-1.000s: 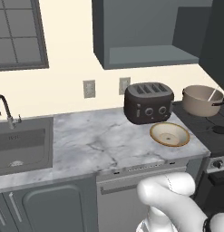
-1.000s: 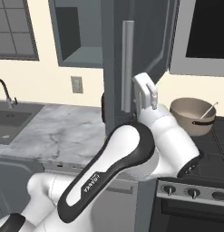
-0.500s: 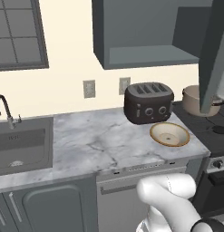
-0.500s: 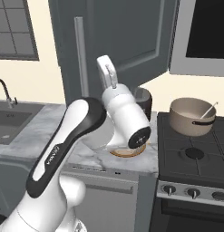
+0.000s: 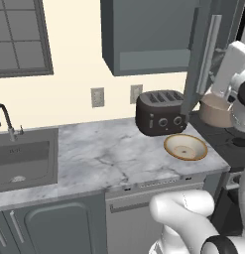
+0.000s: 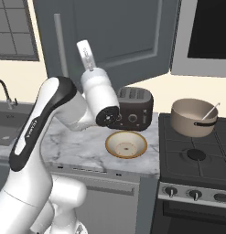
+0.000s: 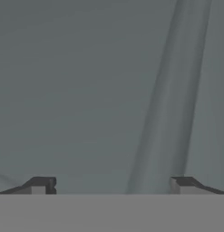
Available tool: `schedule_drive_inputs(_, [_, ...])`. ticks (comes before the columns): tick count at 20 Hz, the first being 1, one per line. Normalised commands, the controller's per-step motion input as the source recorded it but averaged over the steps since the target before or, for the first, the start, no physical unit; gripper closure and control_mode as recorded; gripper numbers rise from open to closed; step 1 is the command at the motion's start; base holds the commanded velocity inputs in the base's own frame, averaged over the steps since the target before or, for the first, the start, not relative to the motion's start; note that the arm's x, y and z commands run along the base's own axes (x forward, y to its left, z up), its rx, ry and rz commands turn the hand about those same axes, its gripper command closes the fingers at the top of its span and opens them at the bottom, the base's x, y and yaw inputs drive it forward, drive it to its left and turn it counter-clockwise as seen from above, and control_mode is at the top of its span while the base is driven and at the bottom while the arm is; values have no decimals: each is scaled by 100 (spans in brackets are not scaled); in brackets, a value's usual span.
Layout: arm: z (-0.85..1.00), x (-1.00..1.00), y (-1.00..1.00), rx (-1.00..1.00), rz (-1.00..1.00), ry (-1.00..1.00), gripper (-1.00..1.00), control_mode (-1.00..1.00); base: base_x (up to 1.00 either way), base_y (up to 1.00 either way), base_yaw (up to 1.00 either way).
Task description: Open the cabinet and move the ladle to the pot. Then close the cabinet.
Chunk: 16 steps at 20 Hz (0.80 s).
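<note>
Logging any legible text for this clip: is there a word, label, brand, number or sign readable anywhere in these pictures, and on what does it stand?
None: no readable text in any view.
Toaster: round front dials, no legible marks.
Stove knobs: any markings too small to read.
Wall outlets: blank plates.
Cabinet door, pot, bowl: plain surfaces, no labels.

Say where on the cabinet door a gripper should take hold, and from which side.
Likely the handle, mid-length: it is a long upright bar standing off the door. Come straight at the door's face with the open gripper, jaws level, one either side of the bar.
</note>
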Motion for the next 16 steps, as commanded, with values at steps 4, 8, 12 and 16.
schedule_drive_inputs(4, [14,50,42,0,-4,0,-100,-100,0,0,0])
schedule_drive_inputs(8, [1,60,47,0,-4,0,-100,-100,0,0,0])
schedule_drive_inputs(12, [0,67,55,0,-4,0,-100,-100,0,0,0])
schedule_drive_inputs(16, [0,65,51,0,-5,0,-100,-100,0,0,0])
